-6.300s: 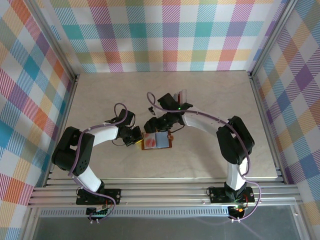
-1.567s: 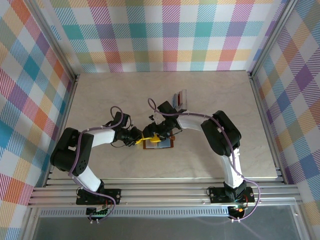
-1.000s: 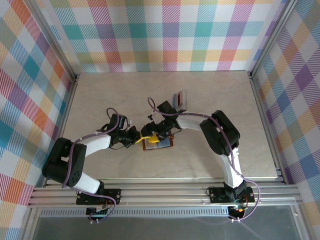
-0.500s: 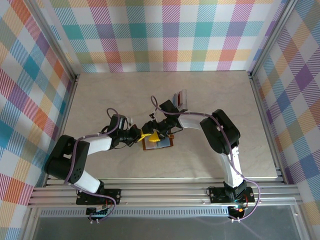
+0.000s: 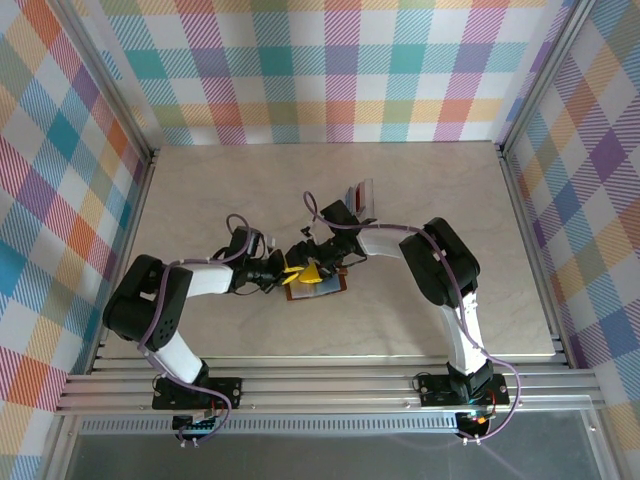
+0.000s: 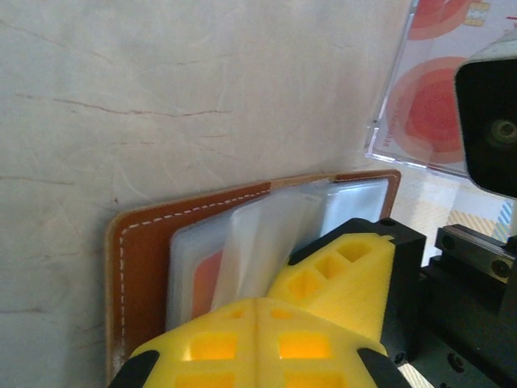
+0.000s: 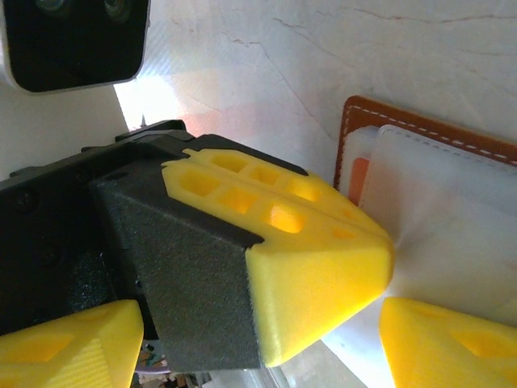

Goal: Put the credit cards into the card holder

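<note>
Card holder open on marbled table, plaid walls.

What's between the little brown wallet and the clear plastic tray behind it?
Bare marble tabletop, as the left wrist view shows; the wallet and tray lie close. From above, the right arm crosses over it.

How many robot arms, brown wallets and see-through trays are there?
Robot arms: 2
Brown wallets: 1
See-through trays: 1
Total: 4
</note>
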Robot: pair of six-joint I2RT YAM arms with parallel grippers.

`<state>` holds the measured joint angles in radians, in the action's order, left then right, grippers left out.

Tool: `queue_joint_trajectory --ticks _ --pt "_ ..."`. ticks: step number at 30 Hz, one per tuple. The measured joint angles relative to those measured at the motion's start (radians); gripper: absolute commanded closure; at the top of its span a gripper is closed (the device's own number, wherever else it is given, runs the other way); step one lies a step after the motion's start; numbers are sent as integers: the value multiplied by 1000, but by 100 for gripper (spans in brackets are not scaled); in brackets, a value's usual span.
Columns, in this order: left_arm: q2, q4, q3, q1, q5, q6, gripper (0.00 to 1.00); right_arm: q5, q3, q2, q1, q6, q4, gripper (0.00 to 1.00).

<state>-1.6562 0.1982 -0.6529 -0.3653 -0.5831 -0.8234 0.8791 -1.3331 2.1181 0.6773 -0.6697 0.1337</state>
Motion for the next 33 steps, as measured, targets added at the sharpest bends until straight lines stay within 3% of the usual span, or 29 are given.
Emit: queue_joint_trajectory --ticks 14,17,21,25,33 --pt "-71 -110 -104 -13 9 54 100 -109 -47 -155 -59 81 177 22" --pt "-67 -120 -105 -17 19 61 100 -207 -122 -197 -74 126 279 28" --pt "-67 -137 -113 -21 27 69 100 -435 -244 -230 -103 191 425 36" --pt "-67 -167 -131 -32 50 82 100 -631 -291 -236 -119 247 533 37" --pt "-64 -185 -137 -36 63 89 100 -794 -340 -147 -117 312 657 38"
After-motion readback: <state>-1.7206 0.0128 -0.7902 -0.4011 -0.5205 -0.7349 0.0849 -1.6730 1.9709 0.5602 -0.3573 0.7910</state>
